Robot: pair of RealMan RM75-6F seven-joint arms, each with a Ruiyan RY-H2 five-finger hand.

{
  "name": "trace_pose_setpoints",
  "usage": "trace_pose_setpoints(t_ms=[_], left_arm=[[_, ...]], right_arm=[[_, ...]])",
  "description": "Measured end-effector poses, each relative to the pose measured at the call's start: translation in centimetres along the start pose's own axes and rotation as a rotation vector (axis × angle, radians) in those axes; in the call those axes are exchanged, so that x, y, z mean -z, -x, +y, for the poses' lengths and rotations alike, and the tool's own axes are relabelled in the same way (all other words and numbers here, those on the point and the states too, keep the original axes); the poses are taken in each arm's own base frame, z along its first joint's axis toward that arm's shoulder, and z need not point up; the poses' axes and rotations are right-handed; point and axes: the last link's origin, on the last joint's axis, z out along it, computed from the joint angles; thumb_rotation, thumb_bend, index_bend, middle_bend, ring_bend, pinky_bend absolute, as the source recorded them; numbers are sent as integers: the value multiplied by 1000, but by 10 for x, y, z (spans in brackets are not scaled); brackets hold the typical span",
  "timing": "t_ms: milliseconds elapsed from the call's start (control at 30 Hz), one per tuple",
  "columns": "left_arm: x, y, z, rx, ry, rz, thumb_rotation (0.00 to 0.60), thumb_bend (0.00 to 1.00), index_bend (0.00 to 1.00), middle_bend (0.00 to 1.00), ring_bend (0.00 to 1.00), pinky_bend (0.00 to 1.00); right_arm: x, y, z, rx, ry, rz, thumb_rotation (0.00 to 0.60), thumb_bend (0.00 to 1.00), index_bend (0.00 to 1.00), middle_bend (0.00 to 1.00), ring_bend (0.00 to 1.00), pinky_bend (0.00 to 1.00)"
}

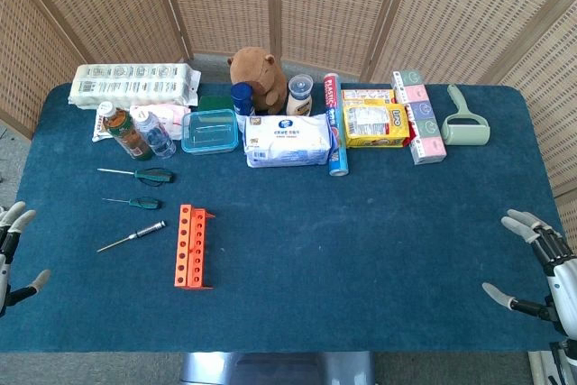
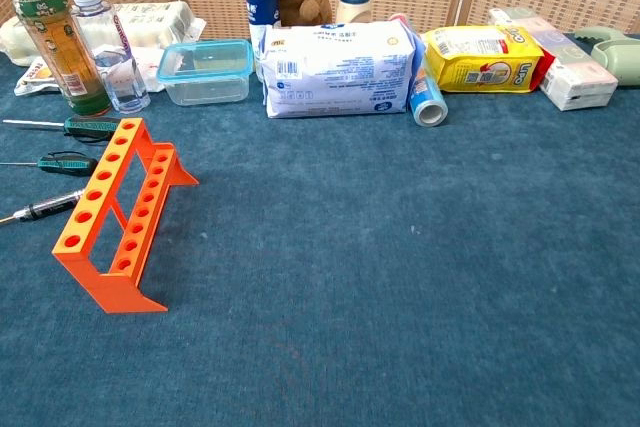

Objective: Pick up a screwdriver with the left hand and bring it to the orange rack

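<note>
Steel-shafted, light and stiff, the silver screwdriver point(image 1: 132, 236) suits a grip on its thicker handle; left robot hand point(image 1: 13, 254) and right robot hand point(image 1: 539, 268) hang released, fingers spread.

Little print can be read. Along the far edge of the surface, a slim red and blue roll box point(image 1: 334, 123) carries the white word "PLASTIC" running down its red upper part in the head view. Just beside it, the yellow packet point(image 2: 481, 58) shows red letters that look like "Lipo" turned on their side in the chest view, though this is not sure. The white and blue wipes pack point(image 2: 338, 69) and the bottle labels point(image 2: 57, 40) bear print too small to read.
</note>
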Motion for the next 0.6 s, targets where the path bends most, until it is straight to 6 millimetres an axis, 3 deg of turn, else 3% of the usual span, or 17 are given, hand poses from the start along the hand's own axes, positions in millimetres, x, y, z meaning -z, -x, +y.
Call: trace_pose_setpoints(t_ms=[333,367,433,500,600], left_arm=[[3,0,-1,0,-3,7,600,212,33,64,73,209],[2,1,-1,1,-1,6,600,210,35,149,134,223],[0,3,-1,2,-1,0,600,203,38,410,331,320],[-2,6,-1,4,-4,-13,600,189,95,710,591,579],[-11,14,0,20,-17,-35,600,174,252,930,860,899]], right_arm=[[2,4,-1,3,-10,-29,600,67,159,140,137,182],[2,4,-2,1,-11,-28,600,67,159,140,137,182],[2,2,-2,-3,-13,-24,600,67,159,140,137,182],[2,2,-2,-5,-10,-21,600,67,159,140,137,182],[1,1,1,-10,3,-25,600,67,159,140,137,182]])
